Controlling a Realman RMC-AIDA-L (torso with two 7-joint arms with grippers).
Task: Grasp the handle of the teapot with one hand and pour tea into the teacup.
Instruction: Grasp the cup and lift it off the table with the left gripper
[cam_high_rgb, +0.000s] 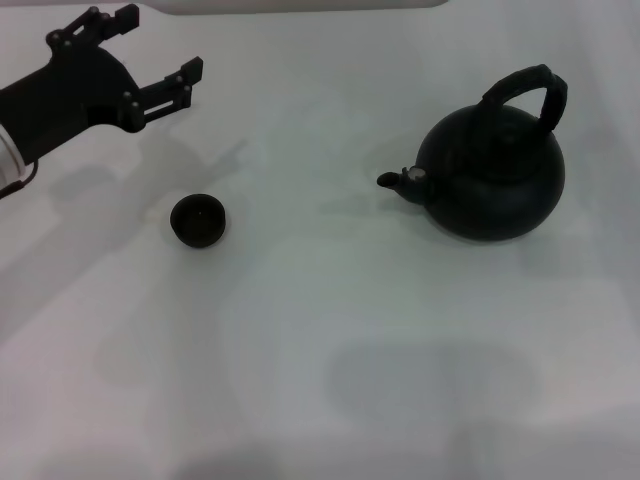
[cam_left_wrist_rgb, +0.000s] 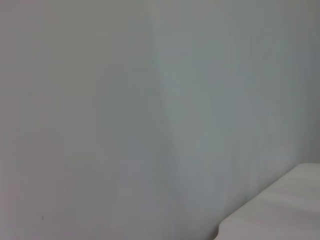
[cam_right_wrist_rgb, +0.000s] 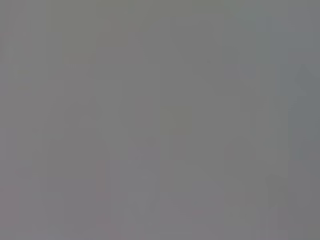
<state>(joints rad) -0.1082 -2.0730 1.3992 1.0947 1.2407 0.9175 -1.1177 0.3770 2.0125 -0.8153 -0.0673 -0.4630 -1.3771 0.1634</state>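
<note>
Head view shows the left gripper (cam_high_rgb: 160, 48) hanging over the far left of the white tabletop (cam_high_rgb: 320, 330), jaws spread and holding nothing. Nearer and just right of it sits the teacup (cam_high_rgb: 198, 220), upright. Well apart on the right stands the teapot (cam_high_rgb: 492, 175), spout pointing left toward the cup, its handle (cam_high_rgb: 527, 92) arching over the top, untouched.
</note>
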